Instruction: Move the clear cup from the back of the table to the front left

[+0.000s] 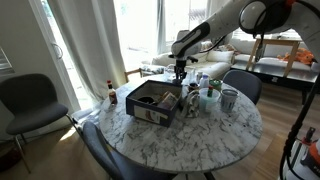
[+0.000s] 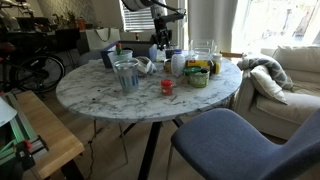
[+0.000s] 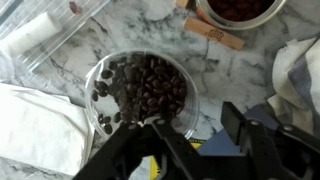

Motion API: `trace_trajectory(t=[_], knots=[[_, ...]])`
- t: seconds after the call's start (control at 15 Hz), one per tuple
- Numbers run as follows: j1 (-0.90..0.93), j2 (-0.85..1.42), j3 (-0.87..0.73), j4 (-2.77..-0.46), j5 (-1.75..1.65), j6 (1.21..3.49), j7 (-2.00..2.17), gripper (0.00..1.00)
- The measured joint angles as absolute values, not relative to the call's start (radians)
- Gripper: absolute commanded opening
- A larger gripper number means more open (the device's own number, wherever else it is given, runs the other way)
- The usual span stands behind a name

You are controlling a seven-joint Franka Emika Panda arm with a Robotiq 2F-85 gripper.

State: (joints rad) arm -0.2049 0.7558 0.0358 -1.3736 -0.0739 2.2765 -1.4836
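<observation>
While the claw (image 3: 193,118) hangs spread wide over the clear cup (image 3: 140,90), fingertips (image 3: 150,135) blurred, dark contents (image 3: 145,88) hiding its base

Wrist view, looking straight down on the marble bench (image 3: 120,45).

- Centre frame: the clear cup (image 3: 140,90), round rim, filled with dark bean-like pieces.
- Bottom of frame: the pincer (image 3: 197,135), dark, blurred, jaws apart. Its left finger overlaps the cup's lower rim.
- Lower left: white cloth (image 3: 40,125).
- Upper left: clear plastic tray (image 3: 45,30).
- Upper right: bowl (image 3: 240,10) with dark contents, and a brown strip (image 3: 215,35) just below it.
</observation>
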Motion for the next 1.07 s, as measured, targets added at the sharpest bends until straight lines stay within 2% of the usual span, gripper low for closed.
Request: trace_trajectory(t=[0.07, 0.13, 0.27, 0.4, 1.07], knots=[[-0.207, 0.769, 0.036, -1.358, -0.07, 2.274, -1.484, 0.4], [-0.209, 0.781, 0.036, -1.344, -0.067, 2.272, -1.484, 0.2], [-0.213, 0.801, 0.036, -1.32, -0.058, 2.27, -1.483, 0.16], [-0.215, 0.81, 0.036, -1.307, -0.052, 2.269, -1.482, 0.0], [-0.211, 0.772, 0.037, -1.307, -0.05, 2.265, -1.475, 0.01]])
